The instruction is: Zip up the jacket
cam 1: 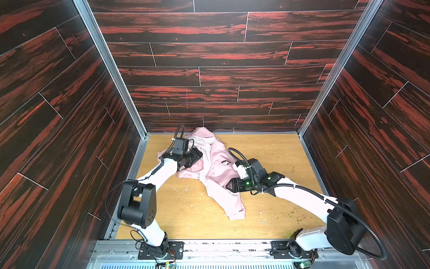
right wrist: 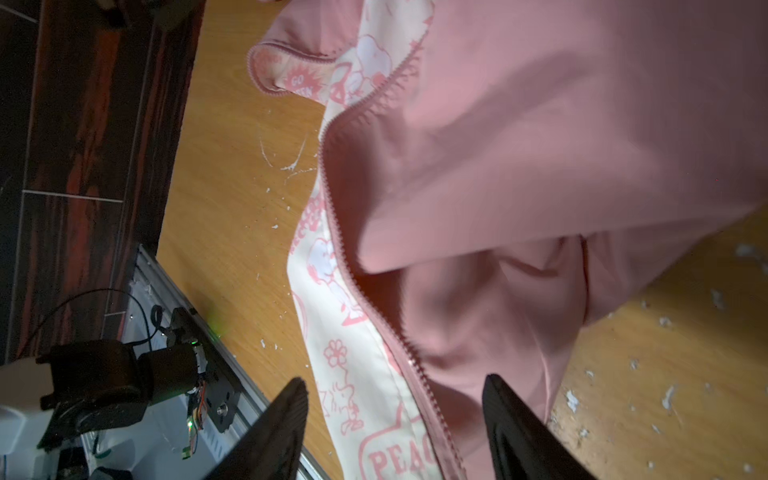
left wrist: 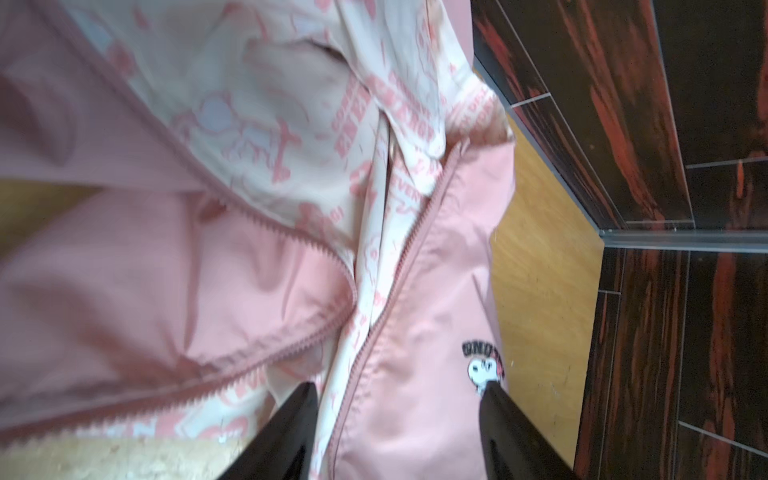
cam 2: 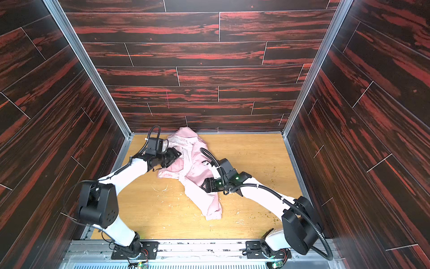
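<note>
Left gripper (left wrist: 399, 386): fingers spread over the open zipper edge, gripping nothing.
Jacket (cam 1: 214, 179): crumpled and unzipped, left of mid-table, its top against the back wall.
Right gripper (right wrist: 395, 379): jaws apart over the lower zipper edge, clamping nothing.
Open room: bare table (cam 1: 267, 151) to the right of the jacket.
Surface: scuffed light wood, flecked with crumbs.
Walls (cam 1: 209, 69): dark, red-grained panels.
Writing: chest logo (left wrist: 482, 361) "SNO…"; lining (right wrist: 349, 399) "PEAC…", "GO".

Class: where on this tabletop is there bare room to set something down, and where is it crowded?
Free: the far right tabletop, between the jacket, right wall and right arm; also the near middle, between left arm and jacket sleeve. Crowded: the far left, where the left hand is over the jacket.
</note>
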